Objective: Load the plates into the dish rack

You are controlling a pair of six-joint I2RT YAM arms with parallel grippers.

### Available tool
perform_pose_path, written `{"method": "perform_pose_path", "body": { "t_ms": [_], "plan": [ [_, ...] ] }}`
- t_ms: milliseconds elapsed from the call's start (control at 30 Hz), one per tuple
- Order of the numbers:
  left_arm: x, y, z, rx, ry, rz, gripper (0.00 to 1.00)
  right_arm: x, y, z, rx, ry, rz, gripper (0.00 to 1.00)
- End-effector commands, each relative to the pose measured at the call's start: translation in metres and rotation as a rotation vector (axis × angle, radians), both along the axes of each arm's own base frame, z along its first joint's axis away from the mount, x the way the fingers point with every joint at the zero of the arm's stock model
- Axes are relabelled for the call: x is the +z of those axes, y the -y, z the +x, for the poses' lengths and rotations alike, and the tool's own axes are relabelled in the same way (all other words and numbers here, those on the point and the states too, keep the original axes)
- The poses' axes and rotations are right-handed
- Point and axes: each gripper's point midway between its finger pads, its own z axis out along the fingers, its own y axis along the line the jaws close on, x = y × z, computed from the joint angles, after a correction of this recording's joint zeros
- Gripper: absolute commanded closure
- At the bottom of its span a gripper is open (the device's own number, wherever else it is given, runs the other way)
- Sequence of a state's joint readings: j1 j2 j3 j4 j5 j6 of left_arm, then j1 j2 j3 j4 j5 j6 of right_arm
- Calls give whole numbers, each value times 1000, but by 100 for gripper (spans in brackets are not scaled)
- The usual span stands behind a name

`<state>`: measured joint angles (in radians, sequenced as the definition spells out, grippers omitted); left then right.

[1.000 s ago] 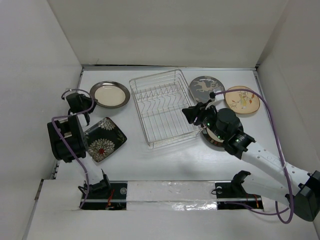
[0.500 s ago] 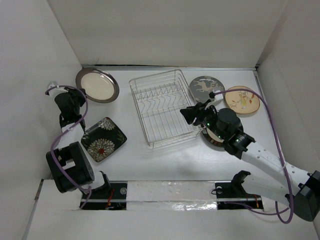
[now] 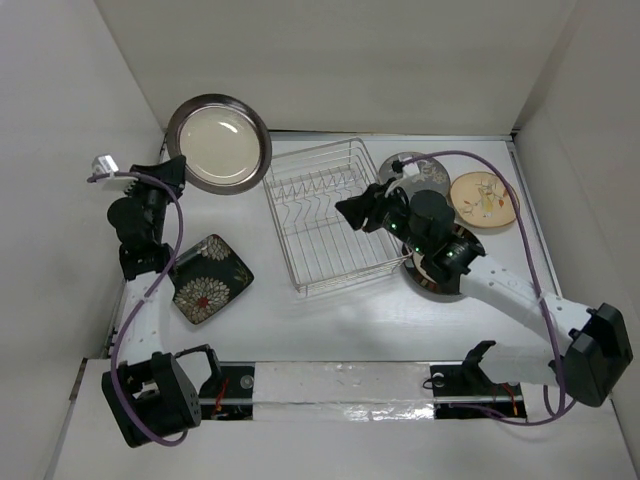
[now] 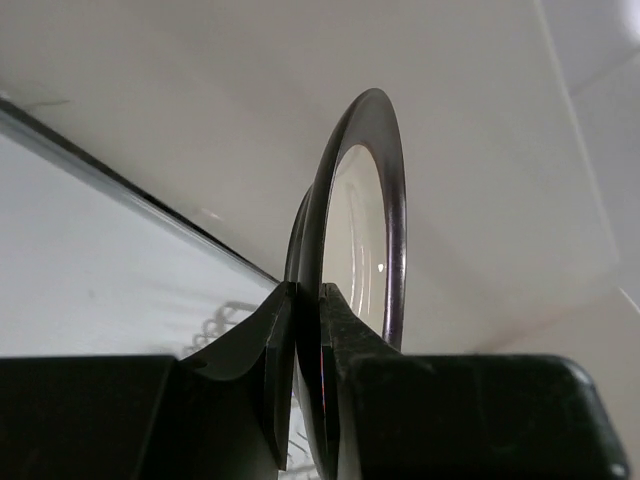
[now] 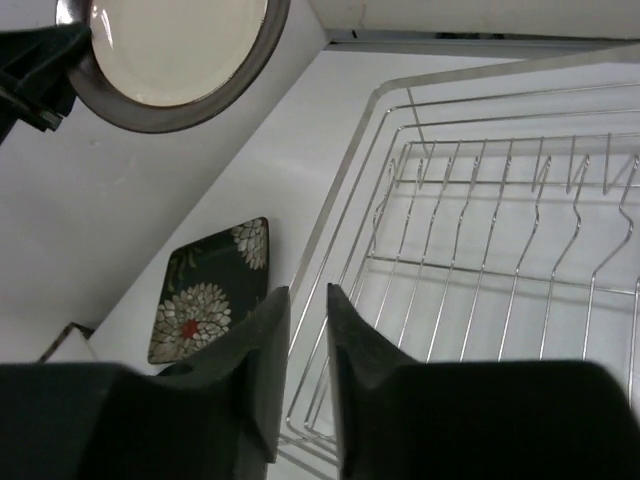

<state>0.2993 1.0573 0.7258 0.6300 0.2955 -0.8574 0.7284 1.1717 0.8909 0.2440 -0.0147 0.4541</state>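
Table: white surface with white walls on three sides; the arm bases sit at its near edge
Dish rack: silver wire basket standing at the middle of the table, a little towards the back, its long side running front to back; the right wrist view looks down onto its rows of upright prongs
Left gripper: high at the far left corner, with its jaws clamped on the rim of the dark-rimmed plate; the left wrist view shows both fingers pressed against the edge
Right gripper: hovers over the rack's right side; its jaws stand a narrow gap apart with nothing between them
Dark-rimmed plate: round with a cream centre, held clear of the table in front of the back wall, left of the rack and apart from it; seen edge-on from the left wrist and face-on from the right wrist
Black square plate: floral pattern, flat on the table left of the rack, near its front corner
Second dark-rimmed plate: flat on the table to the right of the rack, mostly hidden under the right arm
Grey plate: flat beside the rack's far right corner, partly covered by the right arm
Tan plate: flat on the table, just right of the grey plate
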Motion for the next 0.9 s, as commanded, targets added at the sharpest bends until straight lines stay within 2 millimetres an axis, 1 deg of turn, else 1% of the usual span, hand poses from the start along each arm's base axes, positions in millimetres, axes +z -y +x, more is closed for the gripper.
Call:
{"method": "perform_pose_path", "body": {
  "t_ms": [0, 33, 67, 100, 133, 167, 200, 233, 267, 300, 333, 400, 433, 467, 500, 533, 700, 733, 800, 833, 867],
  "plan": [
    [74, 44, -34, -189, 271, 8, 100, 54, -18, 4, 48, 113, 88, 54],
    [70, 53, -38, -232, 282, 7, 100, 58, -19, 6, 45, 126, 97, 37],
    [66, 59, -42, -274, 280, -20, 100, 59, -24, 11, 46, 136, 100, 22],
    [62, 73, -48, -343, 278, -13, 100, 70, -26, 14, 44, 154, 107, 1],
    [50, 80, -49, -374, 259, -20, 100, 72, -29, 17, 49, 164, 93, 0],
    [44, 88, -51, -406, 247, -25, 100, 62, -32, 25, 47, 140, 61, 0],
    [39, 92, -55, -435, 244, -18, 100, 64, -35, 28, 53, 141, 52, 0],
    [34, 96, -59, -452, 249, -12, 100, 72, -35, 34, 43, 160, 50, 0],
    [31, 99, -61, -473, 245, -11, 100, 70, -34, 41, 36, 154, 41, 0],
    [28, 105, -66, -513, 242, -14, 100, 59, -38, 50, 35, 136, 19, 0],
    [30, 108, -71, -536, 267, -1, 100, 64, -44, 50, 63, 142, 17, 0],
    [27, 117, -78, -603, 264, 3, 100, 48, -46, 62, 67, 106, -18, 0],
    [28, 120, -79, -623, 275, 11, 100, 45, -49, 62, 84, 100, -20, 0],
    [28, 122, -82, -642, 279, 13, 100, 43, -48, 65, 84, 95, -17, 0],
    [28, 129, -87, -682, 287, 22, 100, 38, -51, 64, 98, 84, -15, 0],
    [30, 131, -92, -697, 312, 31, 100, 33, -52, 65, 115, 66, -9, 0],
    [27, 144, -100, -776, 316, 51, 100, 19, -57, 61, 155, 44, -19, 1],
    [28, 146, -103, -800, 326, 55, 100, 23, -62, 52, 208, 51, 2, 2],
    [23, 149, -106, -827, 321, 56, 100, 25, -68, 39, 285, 60, 22, 5],
    [19, 149, -104, -826, 310, 49, 100, 24, -69, 33, 315, 59, 27, 9],
    [16, 149, -102, -831, 300, 51, 100, 28, -72, 24, 366, 73, 36, 14]
  ]
}}
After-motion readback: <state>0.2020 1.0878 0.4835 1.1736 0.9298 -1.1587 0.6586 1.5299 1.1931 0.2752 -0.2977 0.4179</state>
